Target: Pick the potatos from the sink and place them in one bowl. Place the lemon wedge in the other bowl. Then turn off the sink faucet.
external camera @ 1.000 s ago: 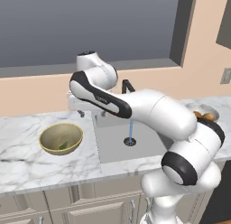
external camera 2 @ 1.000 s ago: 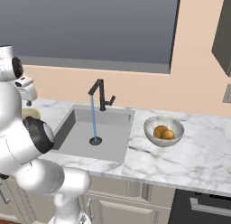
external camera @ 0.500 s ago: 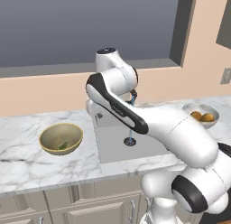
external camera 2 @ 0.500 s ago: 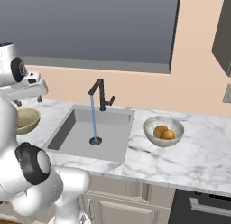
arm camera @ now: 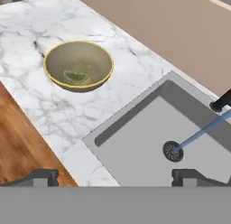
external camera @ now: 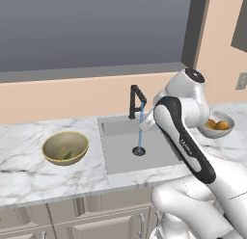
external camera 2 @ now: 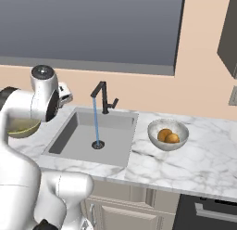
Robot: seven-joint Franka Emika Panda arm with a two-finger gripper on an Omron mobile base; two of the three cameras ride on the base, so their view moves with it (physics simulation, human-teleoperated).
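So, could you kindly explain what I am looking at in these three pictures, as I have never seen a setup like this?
This is a rendered kitchen with a white robot arm on a base that can drive. Two pictures come from cameras on that base, behind the arm to its left and right. The third comes from a camera on the hand, looking along the gripper, whose two dark fingertips stand wide apart with nothing between them.

On the marble counter a grey sink is set in, and water runs from the black faucet to the drain. A gold bowl holds a small green lemon wedge. A silvery bowl holds two orange-brown potatoes.
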